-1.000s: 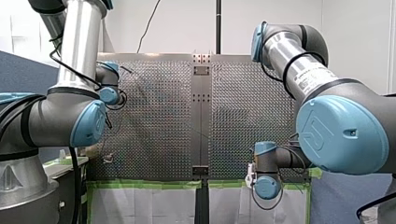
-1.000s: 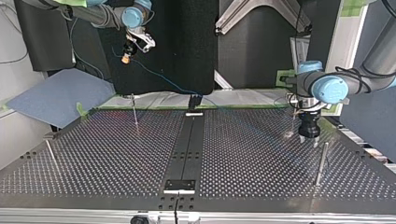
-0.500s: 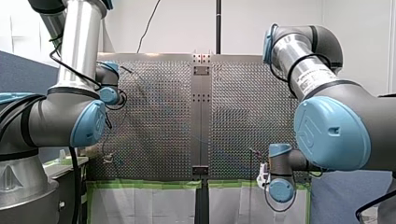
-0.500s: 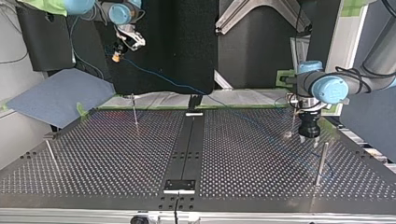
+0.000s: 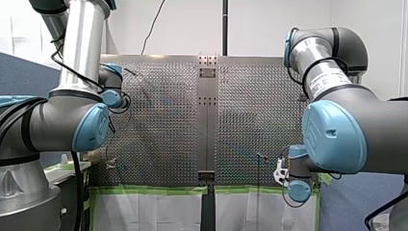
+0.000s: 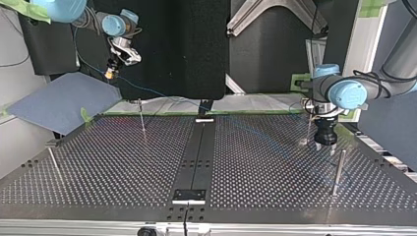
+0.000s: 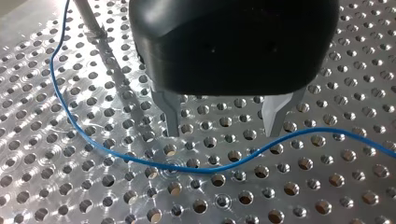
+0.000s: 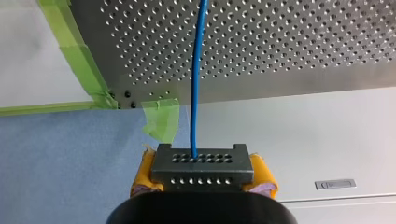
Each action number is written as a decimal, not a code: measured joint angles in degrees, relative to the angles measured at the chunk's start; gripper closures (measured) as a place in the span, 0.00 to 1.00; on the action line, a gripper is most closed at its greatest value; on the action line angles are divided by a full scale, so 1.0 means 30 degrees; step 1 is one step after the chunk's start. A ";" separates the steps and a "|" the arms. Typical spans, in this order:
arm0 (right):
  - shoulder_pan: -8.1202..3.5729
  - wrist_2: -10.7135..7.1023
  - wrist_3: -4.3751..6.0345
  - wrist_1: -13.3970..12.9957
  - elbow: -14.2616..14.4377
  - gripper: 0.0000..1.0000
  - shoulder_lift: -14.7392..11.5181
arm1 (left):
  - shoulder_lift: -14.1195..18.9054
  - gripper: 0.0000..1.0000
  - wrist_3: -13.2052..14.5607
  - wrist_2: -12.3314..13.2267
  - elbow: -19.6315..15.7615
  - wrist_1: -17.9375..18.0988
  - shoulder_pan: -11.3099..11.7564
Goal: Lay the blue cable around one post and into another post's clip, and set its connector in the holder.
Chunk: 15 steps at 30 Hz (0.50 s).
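My right gripper point(image 6: 110, 73), upper left in the top view and beyond the bench's far edge, is clamped by its yellow pads on the connector point(image 8: 201, 168). The blue cable point(image 7: 205, 170) runs from it onto the bench point(image 7: 322, 196) and lies slack under my left gripper point(image 7: 223, 128), whose fingers are spread and empty. As far as I can judge, no post is rounded and no clip is filled. Routing and seating are still to do.

No legible text; label point(image 5: 326, 83) on my right arm point(image 5: 356, 120) — print too small to read.
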 joint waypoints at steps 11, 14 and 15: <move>-0.1758 -0.1754 0.0349 -0.0745 -0.0501 1.00 0.1648 | -0.0001 0.13 0.0000 -0.0001 -0.0001 0.0012 0.0091; -0.2228 -0.2227 0.0663 -0.0907 -0.0506 1.00 0.2073 | 0.0000 0.13 0.0000 -0.0001 -0.0001 0.0022 0.0144; -0.2416 -0.2415 0.0783 -0.0949 -0.0518 1.00 0.2177 | 0.0000 0.13 0.0000 -0.0001 -0.0001 0.0024 0.0158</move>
